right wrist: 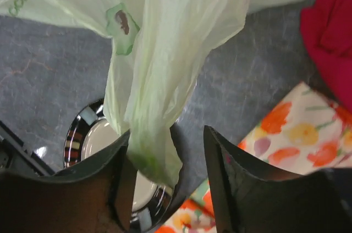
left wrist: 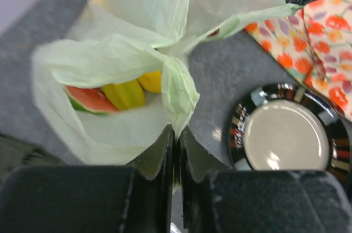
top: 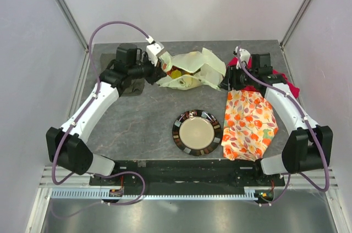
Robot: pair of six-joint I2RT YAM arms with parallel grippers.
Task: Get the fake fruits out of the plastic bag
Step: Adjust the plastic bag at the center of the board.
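Pale green bag lies on the far table behind the plate, fruits inside its mouth. Left gripper has jaws nearly pressed together, pinching a bag fold. Right gripper stands spread, a bag strand draped against one finger

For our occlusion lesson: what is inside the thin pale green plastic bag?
Through the mouth of the thin pale green plastic bag: a red-green melon slice, a ribbed yellow-green fruit, a yellow fruit. Crinkled plastic covers anything deeper.
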